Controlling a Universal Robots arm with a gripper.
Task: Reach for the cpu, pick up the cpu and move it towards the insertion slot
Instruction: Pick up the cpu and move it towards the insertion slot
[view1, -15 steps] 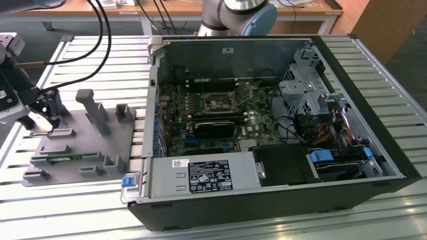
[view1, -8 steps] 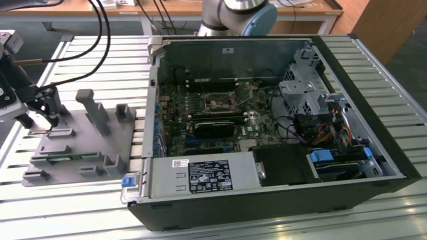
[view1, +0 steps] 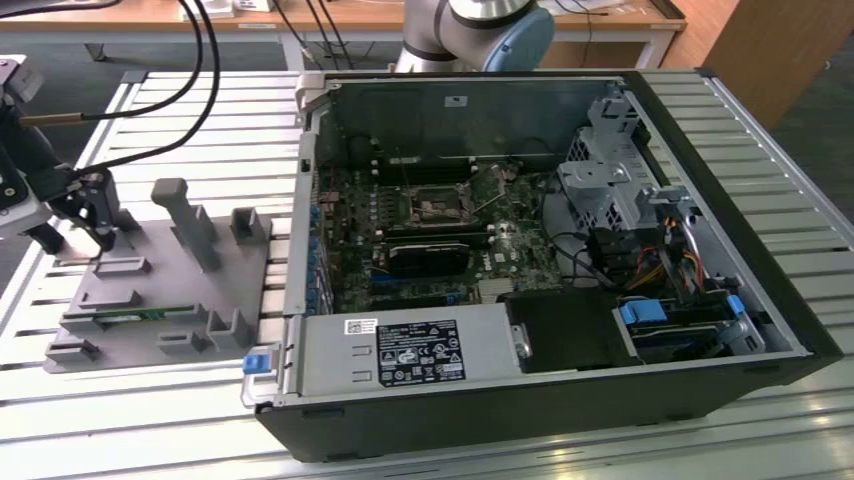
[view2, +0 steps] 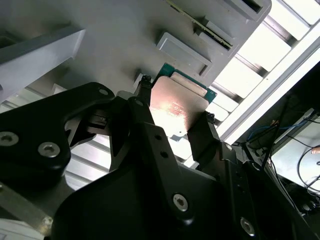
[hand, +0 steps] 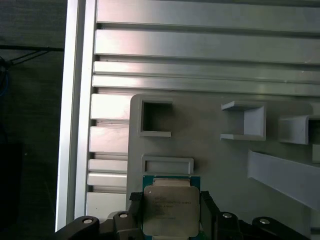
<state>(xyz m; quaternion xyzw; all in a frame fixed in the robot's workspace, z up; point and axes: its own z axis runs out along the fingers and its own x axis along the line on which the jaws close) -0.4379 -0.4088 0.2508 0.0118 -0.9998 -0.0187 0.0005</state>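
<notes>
The cpu (view2: 178, 111) (hand: 169, 212) is a small square chip with a silvery top and a green rim. In both wrist views it sits between my black fingertips (view2: 143, 98), which press on two opposite edges. My gripper (view2: 175, 107) (hand: 169, 207) (view1: 80, 225) is shut on it over the grey fixture (view1: 160, 290) at the exterior view's left. Whether the chip is lifted off the fixture I cannot tell. The insertion slot (view1: 434, 208), a square socket with a metal frame, lies on the motherboard inside the open computer case, well to the exterior view's right of the gripper.
The fixture carries upright grey posts (view1: 187, 215) and a thin green memory stick (view1: 127, 318) near its front edge. The open case (view1: 561, 250) has tall black walls, a drive cage and cables. The table is ribbed aluminium (view1: 200, 110). Black cables hang at the back left.
</notes>
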